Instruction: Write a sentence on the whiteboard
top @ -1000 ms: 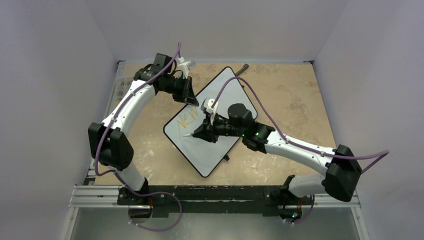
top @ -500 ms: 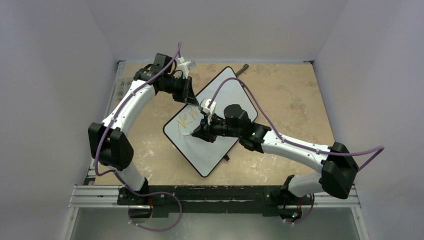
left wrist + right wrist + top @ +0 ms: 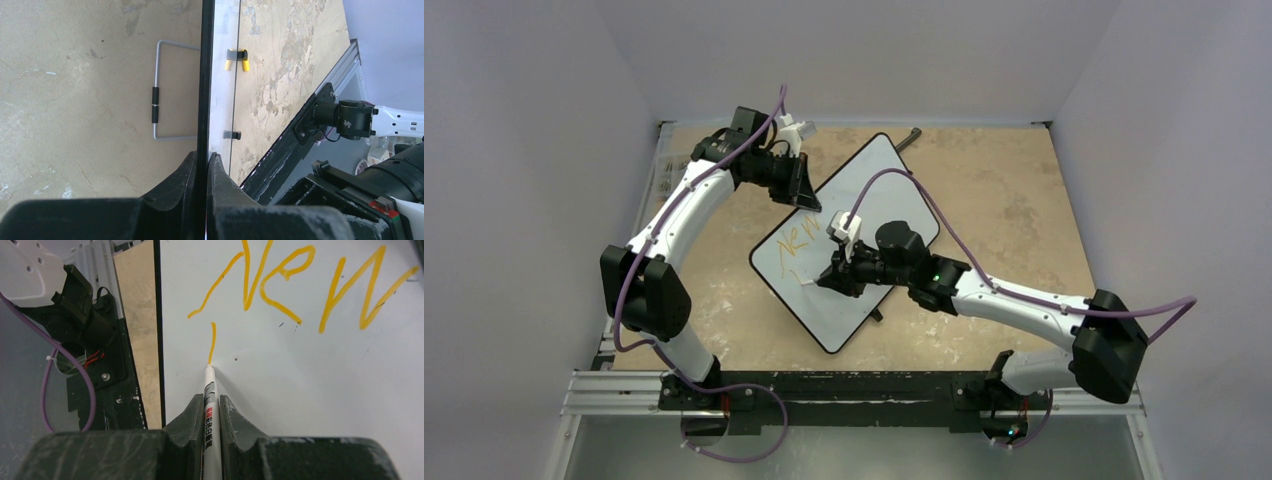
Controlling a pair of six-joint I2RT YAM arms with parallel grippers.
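On the tabletop [image 3: 1004, 190] we see the whiteboard [image 3: 879, 180] lying diagonally, left of the middle, with one corner close to the far edge. Our left gripper [image 3: 202, 157] pinches the board's black rim on the side facing the far left corner. Our right gripper [image 3: 211, 402] clamps a white marker [image 3: 210, 382]. Its tip touches the board at the end of a short stroke beneath the orange lettering [image 3: 300, 285], which reads "New".

Left gripper [image 3: 203, 156], bottom centre, pinches the whiteboard [image 3: 222, 100] by its black edge, which runs straight up the frame — grey wire stand [image 3: 156, 90] to its left, yellow-tipped clip [image 3: 236, 56] to its right, mottled tan table [image 3: 75, 75] behind.
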